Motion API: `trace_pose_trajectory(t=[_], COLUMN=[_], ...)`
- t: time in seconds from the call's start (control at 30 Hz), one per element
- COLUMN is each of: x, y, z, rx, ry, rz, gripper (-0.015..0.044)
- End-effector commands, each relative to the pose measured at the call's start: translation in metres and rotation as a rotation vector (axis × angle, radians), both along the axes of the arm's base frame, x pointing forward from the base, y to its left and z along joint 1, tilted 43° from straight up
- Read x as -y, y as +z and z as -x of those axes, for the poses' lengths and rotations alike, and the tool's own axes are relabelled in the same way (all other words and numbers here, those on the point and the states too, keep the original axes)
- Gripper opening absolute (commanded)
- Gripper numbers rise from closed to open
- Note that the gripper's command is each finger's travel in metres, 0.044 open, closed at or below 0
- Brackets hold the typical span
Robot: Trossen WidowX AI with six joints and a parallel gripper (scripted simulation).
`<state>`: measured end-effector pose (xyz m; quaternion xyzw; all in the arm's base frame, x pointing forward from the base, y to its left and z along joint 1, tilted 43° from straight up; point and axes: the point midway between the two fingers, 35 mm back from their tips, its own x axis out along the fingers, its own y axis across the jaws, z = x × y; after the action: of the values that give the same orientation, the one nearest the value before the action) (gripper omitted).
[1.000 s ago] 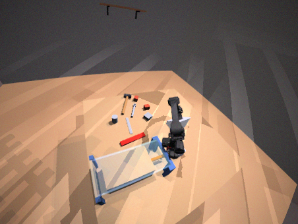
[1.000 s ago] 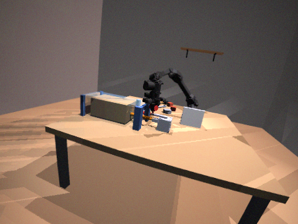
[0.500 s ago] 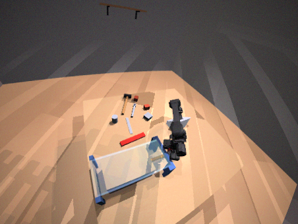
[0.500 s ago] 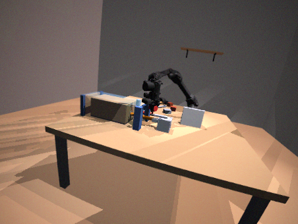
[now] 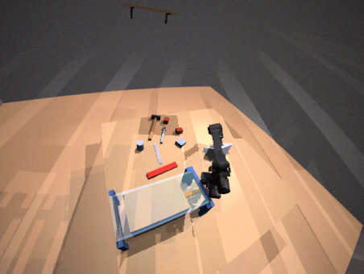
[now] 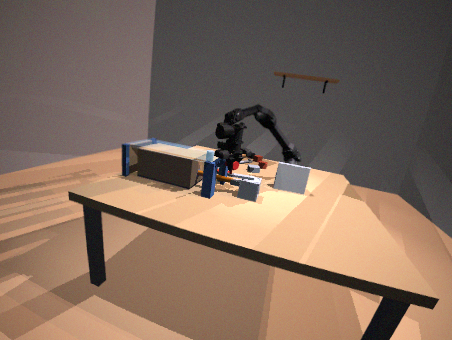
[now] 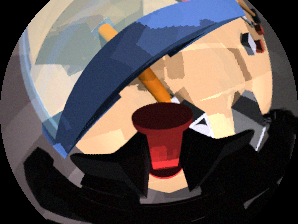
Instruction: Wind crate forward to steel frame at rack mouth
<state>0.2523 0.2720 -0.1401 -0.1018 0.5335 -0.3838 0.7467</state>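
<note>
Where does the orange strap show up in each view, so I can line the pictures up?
Top: the orange strap lies under the clear panel, beside the gripper.
Exterior: low down, just right of the near post of the blue frame.
Wrist: centre, running up from behind the red winch handle that the gripper holds.
Shared landmark: the blue frame.

The arm (image 5: pixel 217 150) bends down, its end effector (image 7: pixel 165 171) clamped on something red.
</note>
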Motion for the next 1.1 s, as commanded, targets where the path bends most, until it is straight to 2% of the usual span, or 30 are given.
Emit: trace_pose_trajectory(t=[0.0, 1.07], x=[-0.019, -0.038], y=[-0.017, -0.038], z=[0.012, 0.041], rx=[-0.002, -0.004], ry=[0.005, 0.005], rz=[-0.045, -0.048], gripper=[0.0, 0.0])
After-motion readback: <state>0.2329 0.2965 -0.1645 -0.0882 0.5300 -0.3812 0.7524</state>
